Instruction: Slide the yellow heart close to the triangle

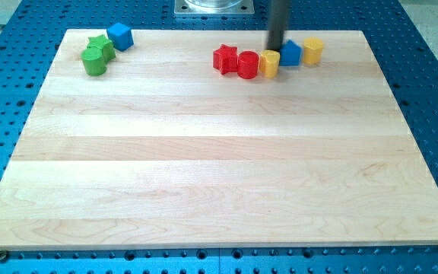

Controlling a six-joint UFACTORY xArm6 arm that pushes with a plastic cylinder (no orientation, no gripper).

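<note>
The yellow heart (269, 63) lies near the view's top, right of centre, touching the red cylinder (248, 64) on its left. The blue triangle (290, 52) sits just to the heart's upper right, touching or nearly touching it. My tip (275, 48) comes down right behind the heart, at the triangle's left edge. The rod hides part of the triangle.
A red star (225, 58) sits left of the red cylinder. A yellow hexagon (313, 50) lies right of the triangle. At the top left are a green star (100, 46), a green cylinder (93, 62) and a blue cube (119, 35). The wooden board (219, 175) sits on a blue perforated base.
</note>
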